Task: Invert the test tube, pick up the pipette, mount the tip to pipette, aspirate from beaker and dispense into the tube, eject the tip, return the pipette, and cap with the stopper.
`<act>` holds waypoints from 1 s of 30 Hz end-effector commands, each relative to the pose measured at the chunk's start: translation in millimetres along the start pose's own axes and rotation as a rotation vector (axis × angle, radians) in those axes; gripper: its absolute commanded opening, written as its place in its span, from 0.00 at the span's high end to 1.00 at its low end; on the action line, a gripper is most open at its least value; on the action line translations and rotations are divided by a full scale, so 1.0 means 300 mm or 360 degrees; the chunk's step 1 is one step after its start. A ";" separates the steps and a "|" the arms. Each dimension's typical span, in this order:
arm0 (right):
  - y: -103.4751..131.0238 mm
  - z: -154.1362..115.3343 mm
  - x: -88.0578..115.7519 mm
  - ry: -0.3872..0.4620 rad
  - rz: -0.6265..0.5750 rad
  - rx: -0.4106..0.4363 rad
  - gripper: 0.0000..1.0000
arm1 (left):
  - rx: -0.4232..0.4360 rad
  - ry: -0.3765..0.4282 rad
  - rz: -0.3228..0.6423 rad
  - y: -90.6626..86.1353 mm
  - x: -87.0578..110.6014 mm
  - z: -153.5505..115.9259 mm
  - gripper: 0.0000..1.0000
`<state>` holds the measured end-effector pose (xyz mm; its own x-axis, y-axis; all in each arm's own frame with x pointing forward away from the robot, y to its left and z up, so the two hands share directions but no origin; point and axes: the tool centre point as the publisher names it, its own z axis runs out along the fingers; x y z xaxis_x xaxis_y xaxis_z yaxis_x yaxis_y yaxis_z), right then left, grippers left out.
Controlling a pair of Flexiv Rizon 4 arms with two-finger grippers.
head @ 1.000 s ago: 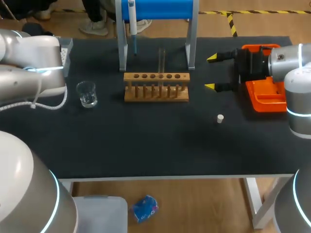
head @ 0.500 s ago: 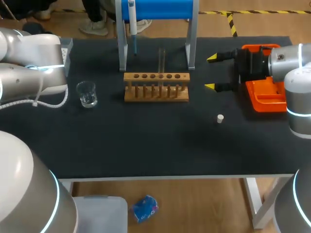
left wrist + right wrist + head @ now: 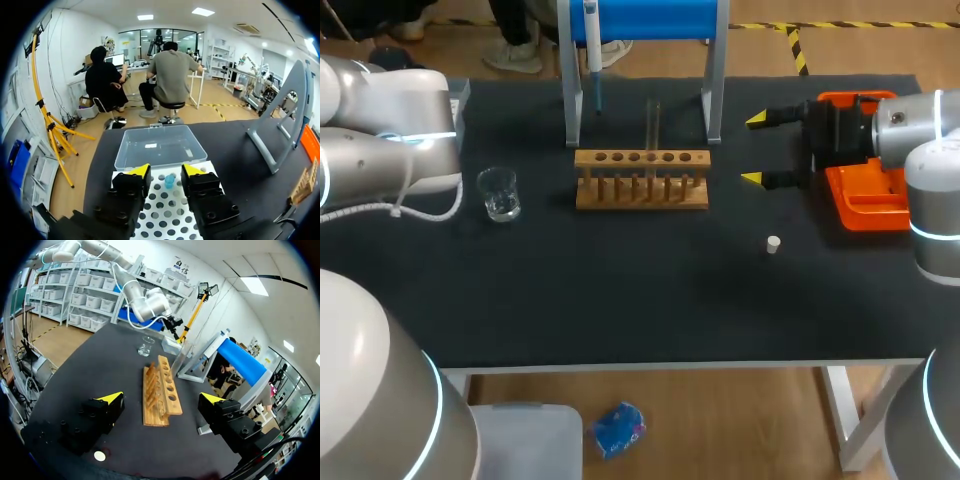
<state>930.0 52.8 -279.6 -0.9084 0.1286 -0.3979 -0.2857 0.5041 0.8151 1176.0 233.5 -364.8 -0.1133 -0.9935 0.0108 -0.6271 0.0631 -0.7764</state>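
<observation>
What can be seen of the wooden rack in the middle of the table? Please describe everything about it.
The wooden rack looks like light brown wood. It has a top board with a row of round holes, a base board, and a row of short pegs along its front. It stands level on the black table, just in front of the pipette stand. One clear test tube stands upright in it. Nothing else visibly touches it.

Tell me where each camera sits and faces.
Head view: above and behind, looking down at the black table; both arms show.
Left wrist view: on the left arm, looking past the closing left gripper at the white perforated tip rack.
Right wrist view: on the right arm, looking past the open right gripper at the wooden test tube rack and glass beaker.
Shared: head and right wrist both show rack and beaker.
</observation>
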 end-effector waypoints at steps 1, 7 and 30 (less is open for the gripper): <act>-0.001 -0.001 0.002 -0.0002 -0.0002 -0.0001 0.00 | -0.0019 -0.0003 0.0003 -0.008 -0.003 0.010 0.75; -0.001 -0.001 0.002 -0.0002 -0.0002 -0.0001 0.00 | -0.0024 -0.0012 0.0003 -0.001 -0.005 0.004 1.00; -0.001 -0.001 0.002 -0.0002 -0.0002 -0.0001 0.00 | 0.0038 -0.0037 0.0062 -0.069 0.017 -0.087 1.00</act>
<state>930.0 52.8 -279.6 -0.9084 0.1286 -0.3979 -0.2856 0.5041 0.8151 1174.1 229.1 -341.0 -0.1149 -0.9928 -0.0347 -0.6028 0.0974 -0.7919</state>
